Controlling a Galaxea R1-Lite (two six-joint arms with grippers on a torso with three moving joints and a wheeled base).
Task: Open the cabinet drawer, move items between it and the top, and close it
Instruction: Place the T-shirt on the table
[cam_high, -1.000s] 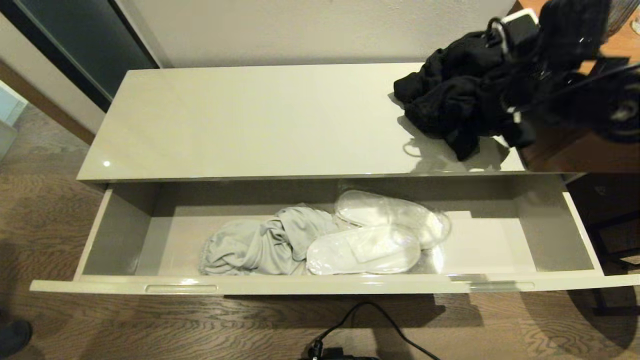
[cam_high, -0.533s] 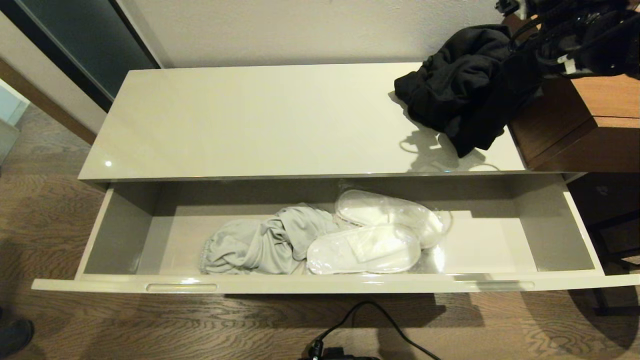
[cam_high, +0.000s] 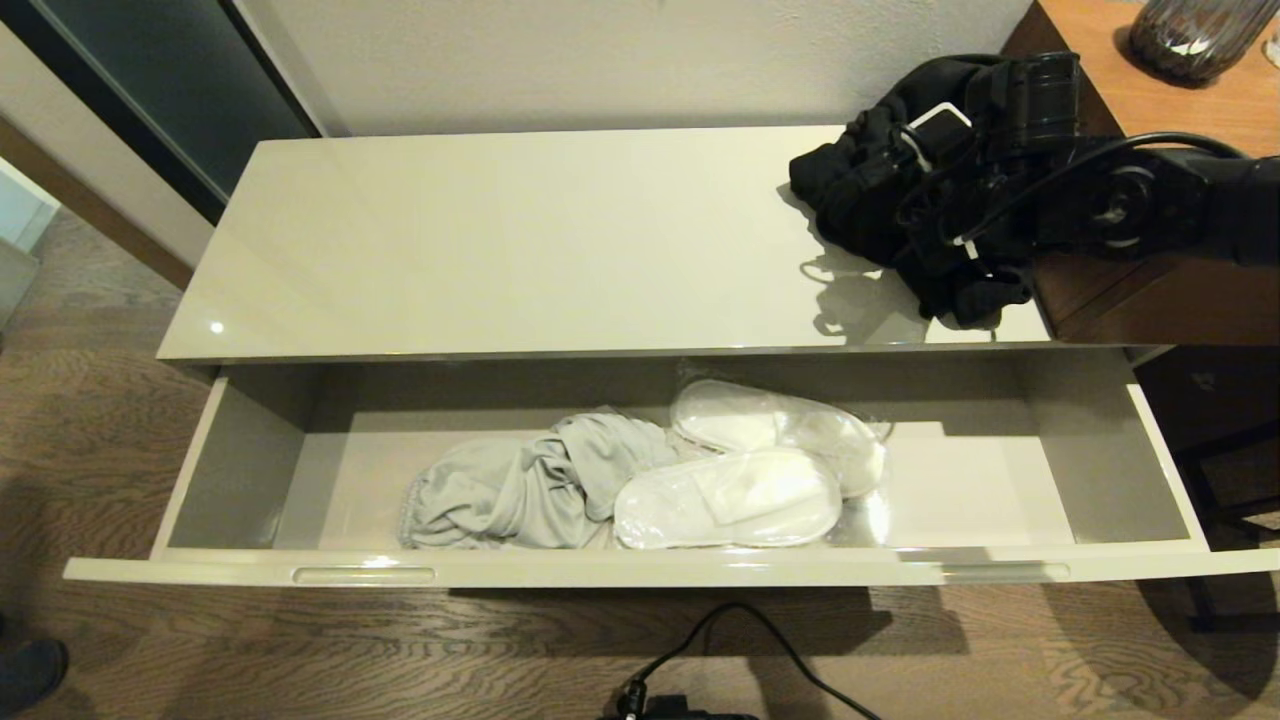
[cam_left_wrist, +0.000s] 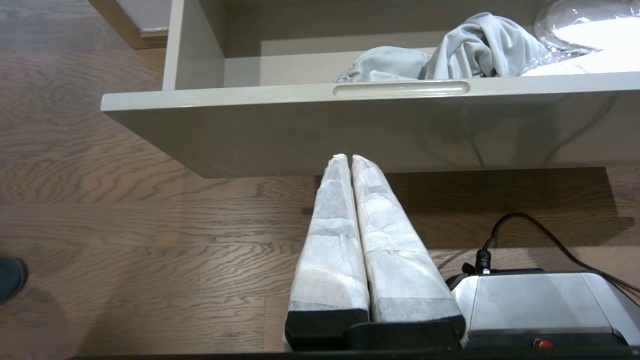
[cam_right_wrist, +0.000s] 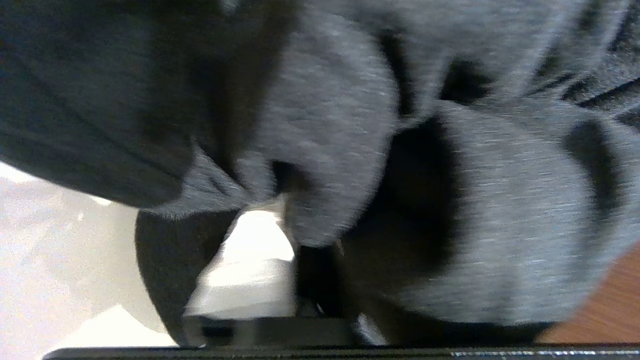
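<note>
The cabinet drawer (cam_high: 640, 572) stands pulled out. In it lie a light grey garment (cam_high: 520, 485) and white slippers (cam_high: 730, 500) in clear sleeves. A black garment (cam_high: 860, 190) is heaped on the right end of the top (cam_high: 520, 240). My right gripper (cam_high: 930, 170) is down in that heap, open. One white finger (cam_right_wrist: 245, 265) shows, with black cloth (cam_right_wrist: 350, 100) draped between and over the fingers. My left gripper (cam_left_wrist: 346, 161) is shut and empty, low over the floor in front of the drawer front (cam_left_wrist: 300, 125), below the grey garment (cam_left_wrist: 465, 50).
A taller brown wood unit (cam_high: 1180, 290) abuts the top's right end, with a dark glass vase (cam_high: 1195, 35) on it. A black cable (cam_high: 760, 640) runs over the floor to my base (cam_left_wrist: 540, 305). A dark shoe (cam_high: 25, 670) is at the far left.
My right arm swung up and back with the black garment hanging from it, then came down onto the top's right end. Its fingers have parted. The left arm and the drawer stay still.
</note>
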